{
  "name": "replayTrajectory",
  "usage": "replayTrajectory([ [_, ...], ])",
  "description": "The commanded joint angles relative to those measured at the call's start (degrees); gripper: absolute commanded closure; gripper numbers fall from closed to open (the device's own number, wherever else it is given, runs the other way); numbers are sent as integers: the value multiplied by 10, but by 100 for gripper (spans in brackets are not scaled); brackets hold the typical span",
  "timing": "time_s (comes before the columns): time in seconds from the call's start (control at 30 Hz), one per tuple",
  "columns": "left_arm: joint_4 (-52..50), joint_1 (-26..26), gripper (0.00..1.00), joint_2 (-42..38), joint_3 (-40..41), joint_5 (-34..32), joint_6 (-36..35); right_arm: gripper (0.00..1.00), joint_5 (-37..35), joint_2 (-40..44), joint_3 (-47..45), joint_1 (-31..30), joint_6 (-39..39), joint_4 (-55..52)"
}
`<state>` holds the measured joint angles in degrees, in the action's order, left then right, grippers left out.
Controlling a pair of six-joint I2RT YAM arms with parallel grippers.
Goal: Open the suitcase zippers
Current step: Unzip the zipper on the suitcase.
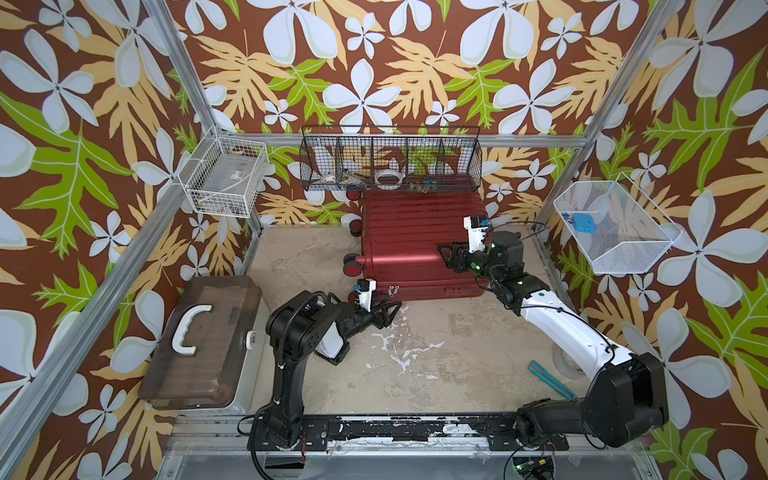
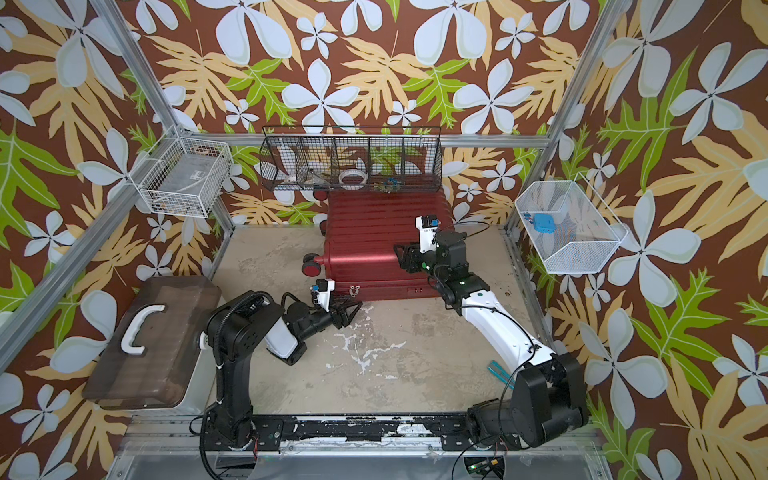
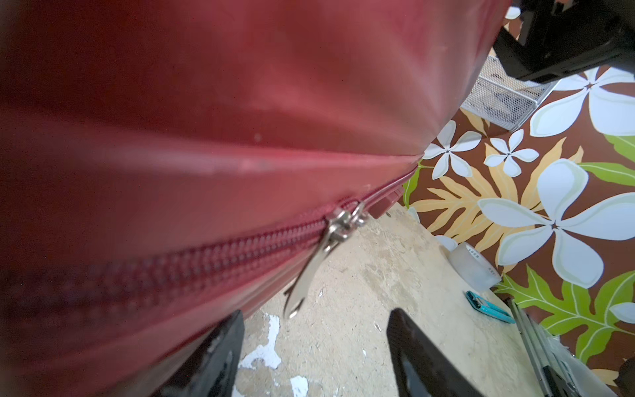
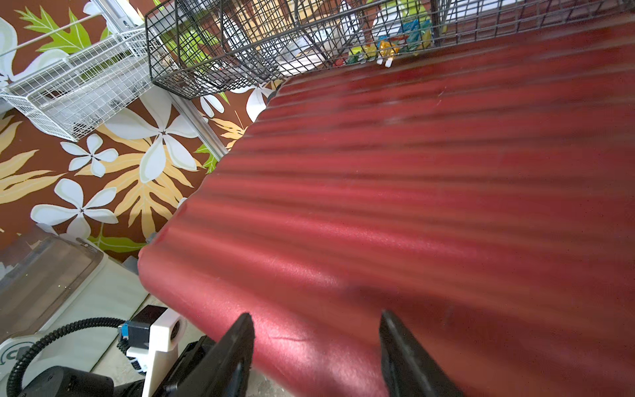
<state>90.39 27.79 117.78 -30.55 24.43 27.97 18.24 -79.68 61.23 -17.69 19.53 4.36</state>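
Hanging pull tab [image 3: 309, 271] shows sharply only in left wrist view.

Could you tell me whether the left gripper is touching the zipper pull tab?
Apart. Left wrist view: tabletop shows between the pull tab and both left gripper fingers.

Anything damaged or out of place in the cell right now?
Only wear: the tabletop coating has flaked into white patches in front of the suitcase, and the black tape on the front rail is peeling. The suitcase looks intact, zipper closed, pull tab hanging free.
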Motion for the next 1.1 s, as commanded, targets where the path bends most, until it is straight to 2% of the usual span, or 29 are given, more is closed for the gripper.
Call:
replayTrajectory([
  [0.0,168,-5,41,-4,-20,-6,1,39,-4,-3,-6,1,4,-104],
  [0.13,168,-5,50,-3,-23,-2,6,39,-3,0,-2,1,2,-110],
  [0.2,169,-5,50,-7,-19,-6,10,39,-4,2,-2,1,-1,-114],
  [0.27,169,-5,45,-15,-13,-16,10,39,-4,3,-2,1,-3,-115],
  [0.37,168,-9,45,-26,-12,-20,5,39,-4,5,-2,4,-5,-117],
  [0.57,169,-12,59,-49,1,-15,-2,39,0,4,-5,4,-5,-116],
  [0.87,168,-18,69,-45,8,-19,-4,39,2,5,-7,4,-7,-118],
  [1.07,169,-19,72,-33,5,-17,-6,39,1,6,-5,4,-7,-119],
])
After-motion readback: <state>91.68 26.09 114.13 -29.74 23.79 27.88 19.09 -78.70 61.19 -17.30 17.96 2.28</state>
